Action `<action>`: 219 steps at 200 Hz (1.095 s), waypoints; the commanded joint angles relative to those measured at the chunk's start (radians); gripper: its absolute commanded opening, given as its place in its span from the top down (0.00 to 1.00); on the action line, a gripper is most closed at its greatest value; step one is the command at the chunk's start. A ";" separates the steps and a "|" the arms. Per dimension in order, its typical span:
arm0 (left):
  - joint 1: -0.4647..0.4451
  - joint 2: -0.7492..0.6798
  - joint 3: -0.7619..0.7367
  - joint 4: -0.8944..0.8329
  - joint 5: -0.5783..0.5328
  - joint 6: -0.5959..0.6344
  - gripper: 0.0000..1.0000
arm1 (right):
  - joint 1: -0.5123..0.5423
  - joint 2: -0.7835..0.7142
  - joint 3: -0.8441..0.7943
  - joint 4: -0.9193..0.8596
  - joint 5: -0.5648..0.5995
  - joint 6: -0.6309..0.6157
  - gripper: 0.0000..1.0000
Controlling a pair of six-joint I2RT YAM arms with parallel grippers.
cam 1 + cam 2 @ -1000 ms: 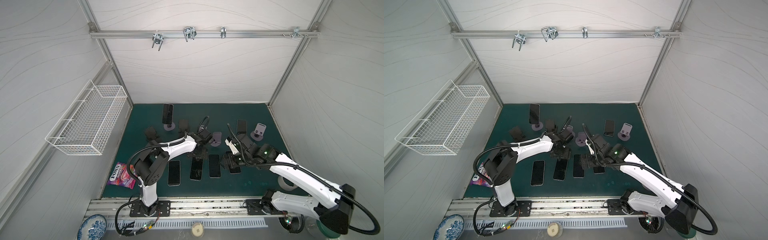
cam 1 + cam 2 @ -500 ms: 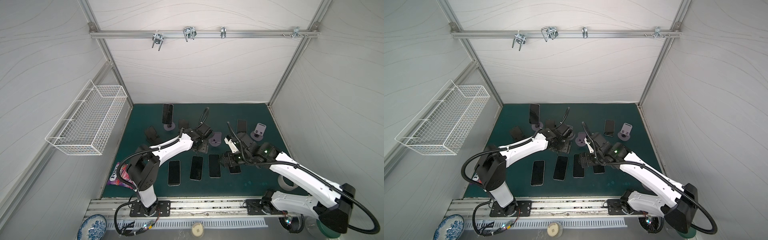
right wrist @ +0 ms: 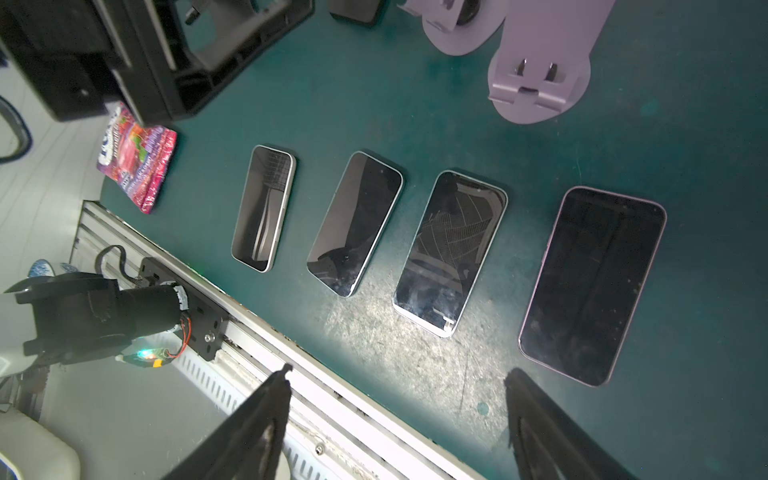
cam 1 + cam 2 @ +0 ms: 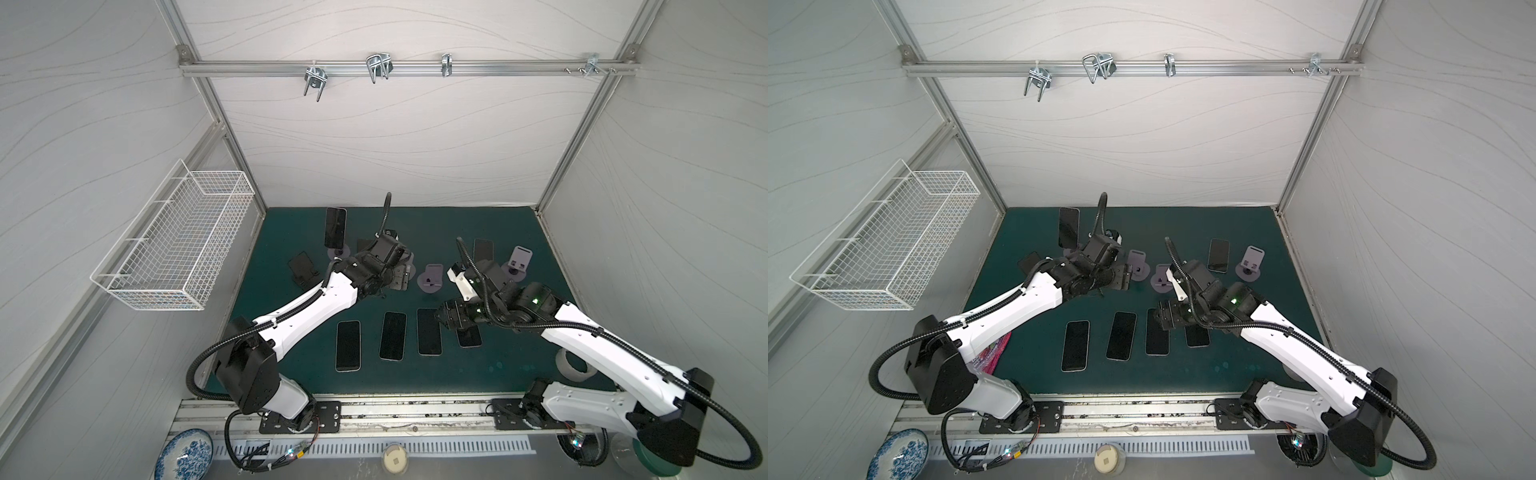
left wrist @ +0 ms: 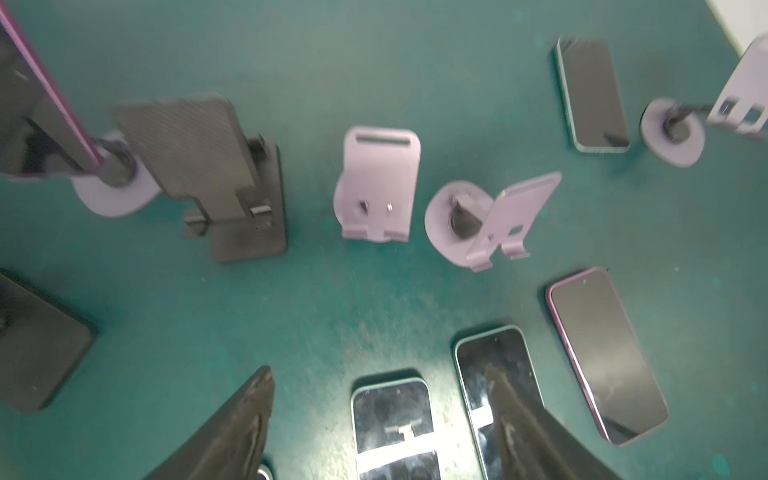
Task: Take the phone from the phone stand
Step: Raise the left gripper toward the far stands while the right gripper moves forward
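— Which phone is it after?
— The phone (image 4: 335, 226) at the back left of the surface (image 4: 415, 378). It's propped nearly upright on its stand (image 4: 338, 252), with its long side running up and down. The others lie flat.
— Which arm has the shorter reach?
— The left, I'd say. The left claw (image 5: 377, 370) hangs near that stand, jaws parted with nothing between them. In its wrist view the phone sits right at the edge, not in line with the jaws.
— So it has to swing over?
— Toward the back-left corner, yes. I'd expect it to turn so the jaws straddle the phone's narrow width, then lift along the long side.
— And the right one?
— The right claw (image 3: 400, 370) is wide and empty too. It's over the flat phones (image 4: 392, 336) at the front, well apart from the stand.
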 commanded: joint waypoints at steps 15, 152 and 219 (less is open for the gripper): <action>0.033 -0.082 -0.030 0.117 0.001 0.047 0.19 | -0.004 -0.064 0.011 0.077 -0.014 -0.020 0.23; 0.119 -0.177 -0.062 0.184 0.074 0.084 0.17 | -0.004 -0.092 0.059 0.143 -0.041 -0.220 0.21; 0.173 -0.205 -0.070 0.216 0.078 0.149 0.12 | -0.006 -0.098 0.095 0.208 0.054 -0.401 0.03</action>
